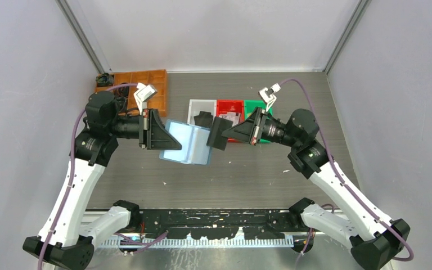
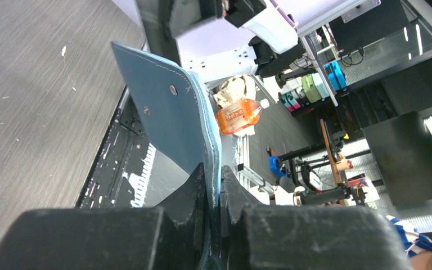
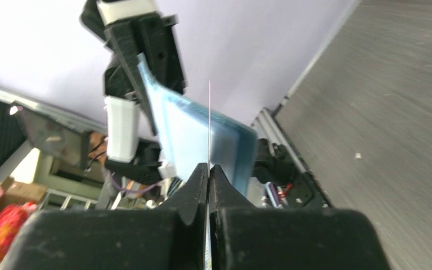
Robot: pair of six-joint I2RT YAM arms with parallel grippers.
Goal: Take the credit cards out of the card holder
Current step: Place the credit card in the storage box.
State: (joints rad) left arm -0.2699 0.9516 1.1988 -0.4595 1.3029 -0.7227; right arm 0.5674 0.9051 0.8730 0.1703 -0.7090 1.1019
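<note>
Teal-blue card holder (image 1: 190, 145) held open, lifted over the table (image 1: 247, 174), its 9 o'clock edge clamped in the tightly closed left gripper (image 1: 174, 143), and at its 3 o'clock edge a thin card (image 1: 219, 134) pinched in the right gripper (image 1: 229, 134), jaws closed down onto it.

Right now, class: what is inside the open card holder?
The card holder, gripped by the left hand, shows its pale blue lining and slip pockets. The right hand pinches one card at its edge. Any cards deeper in the pockets are hidden.
</note>
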